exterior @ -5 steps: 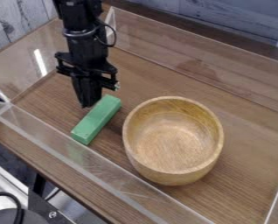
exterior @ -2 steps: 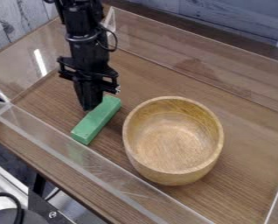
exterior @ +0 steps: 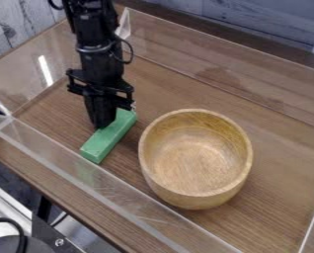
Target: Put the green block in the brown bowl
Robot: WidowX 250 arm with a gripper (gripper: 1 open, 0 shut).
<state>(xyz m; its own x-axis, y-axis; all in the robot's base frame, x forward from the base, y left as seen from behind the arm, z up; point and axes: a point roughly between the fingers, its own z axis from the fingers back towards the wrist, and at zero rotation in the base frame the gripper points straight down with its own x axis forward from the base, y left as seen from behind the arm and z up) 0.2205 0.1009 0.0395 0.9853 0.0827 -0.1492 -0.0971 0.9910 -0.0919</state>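
Camera view: the black gripper (exterior: 105, 121), fingers pressed together and pinching nothing, has sunk onto the far end of the flat bright-green rectangular block (exterior: 107, 137). The block remains on the desk, just beside the round light-brown wooden bowl (exterior: 196, 157); grasp not yet made.

I've got one cam only, so no 2nd view to overlap with. It sits high, off the near-left corner of the table (exterior: 252, 89), looking down at an angle across it; the table edges run diagonal in frame. Fairly close: the bowl (exterior: 196, 157) fills approx a third of the width, right of centre and low. Arm (exterior: 97, 44) comes in from top left, cut off by the top edge. Clear wall (exterior: 67, 163) crosses the near side, below-left of the bowl.
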